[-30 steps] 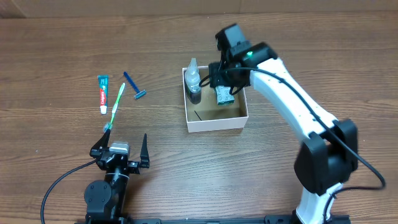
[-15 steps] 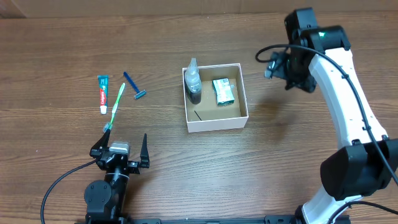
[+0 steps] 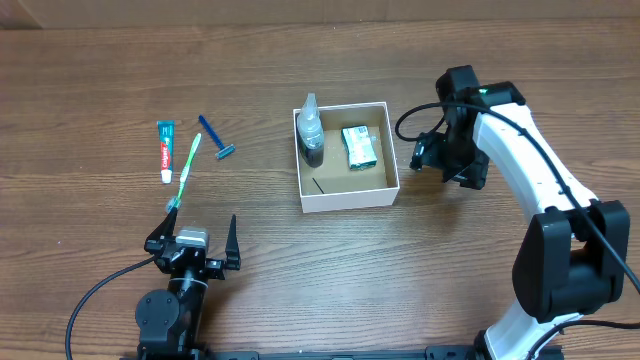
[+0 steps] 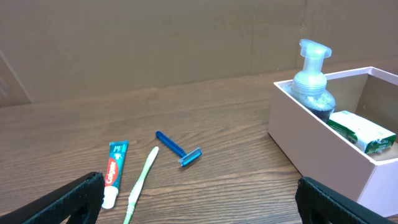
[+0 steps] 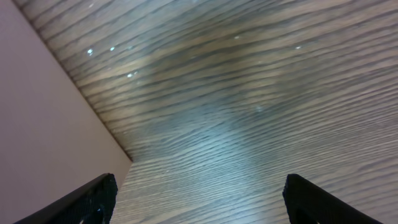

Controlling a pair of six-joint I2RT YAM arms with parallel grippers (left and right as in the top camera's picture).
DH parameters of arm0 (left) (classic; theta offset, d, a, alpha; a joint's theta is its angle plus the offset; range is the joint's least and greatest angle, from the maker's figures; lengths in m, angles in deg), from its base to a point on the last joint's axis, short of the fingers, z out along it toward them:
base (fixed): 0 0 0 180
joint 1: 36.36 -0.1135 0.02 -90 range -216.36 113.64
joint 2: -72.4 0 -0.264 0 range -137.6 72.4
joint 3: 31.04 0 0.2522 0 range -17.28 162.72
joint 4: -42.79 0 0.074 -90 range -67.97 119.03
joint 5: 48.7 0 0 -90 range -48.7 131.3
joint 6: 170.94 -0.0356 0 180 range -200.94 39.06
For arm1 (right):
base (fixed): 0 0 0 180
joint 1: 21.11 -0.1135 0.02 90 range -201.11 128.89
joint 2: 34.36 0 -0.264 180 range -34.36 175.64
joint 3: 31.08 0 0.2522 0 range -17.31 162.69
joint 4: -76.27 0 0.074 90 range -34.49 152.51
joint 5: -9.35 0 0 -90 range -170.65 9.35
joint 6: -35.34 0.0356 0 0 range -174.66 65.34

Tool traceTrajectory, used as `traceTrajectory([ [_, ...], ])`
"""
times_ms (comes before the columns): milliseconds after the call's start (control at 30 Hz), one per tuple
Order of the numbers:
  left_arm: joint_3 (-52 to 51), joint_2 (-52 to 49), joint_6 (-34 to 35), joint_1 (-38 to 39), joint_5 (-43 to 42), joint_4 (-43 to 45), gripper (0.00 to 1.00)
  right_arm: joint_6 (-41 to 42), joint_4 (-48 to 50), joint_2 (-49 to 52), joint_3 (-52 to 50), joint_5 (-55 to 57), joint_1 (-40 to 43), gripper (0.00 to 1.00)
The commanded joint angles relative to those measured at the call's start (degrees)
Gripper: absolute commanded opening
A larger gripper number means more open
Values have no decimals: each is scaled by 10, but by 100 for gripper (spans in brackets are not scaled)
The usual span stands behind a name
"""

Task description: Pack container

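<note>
The container is a square white-walled box with a brown floor in the middle of the table. Inside it stand a pump bottle and a green soap packet. It also shows in the left wrist view, and its wall shows in the right wrist view. My right gripper is open and empty just right of the box, low over the table. My left gripper is open and empty near the front left. A toothpaste tube, a green toothbrush and a blue razor lie left of the box.
The wooden table ends at a cardboard wall along the back. The toothpaste, toothbrush and razor lie ahead of the left gripper.
My right gripper left the soap packet in the box, swung out to the far right, then came back down and left, beside the box's right wall. The left arm has not moved.
</note>
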Motion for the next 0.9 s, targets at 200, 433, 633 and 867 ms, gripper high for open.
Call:
traceTrajectory([
  [200,-3,5,-9,-6,4,1,100,3,7,-1,-3,-6,-58,88],
  [433,-3,5,-9,-6,3,1,100,3,7,-1,-3,-21,-61,88],
  [633,-3,5,-9,-6,3,1,100,3,12,-1,-3,-40,-62,88],
  [867,-3,5,-9,-6,3,1,100,0,15,-1,-3,-27,-62,88],
])
